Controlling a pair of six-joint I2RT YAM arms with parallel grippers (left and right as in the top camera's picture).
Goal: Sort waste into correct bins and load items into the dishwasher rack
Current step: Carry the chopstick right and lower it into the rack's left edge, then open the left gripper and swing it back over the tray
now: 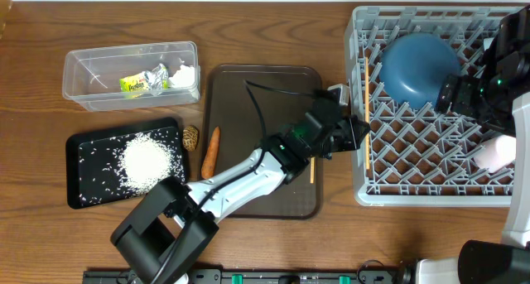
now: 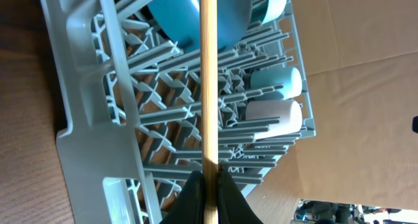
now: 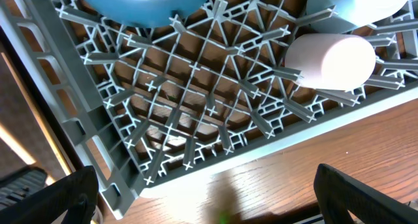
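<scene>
Item: chopstick (image 2: 209,87), one of the pair. Holder: left gripper (image 2: 209,188), fingers pinched shut near its middle, with the stick running crosswise out on both sides of the tips. Position: above the left wall of the grey rack (image 1: 414,194), long axis parallel to that wall, so the open cells lay just to the stick's right. Its mate (image 1: 312,168) rested on the brown tray (image 1: 248,151), nearest the same arm. Right gripper (image 3: 209,201) — fingers spread wide, holding nothing, at the rack's right side near the cup (image 3: 330,61). Probable need: shift sideways over the cells, then lower.
</scene>
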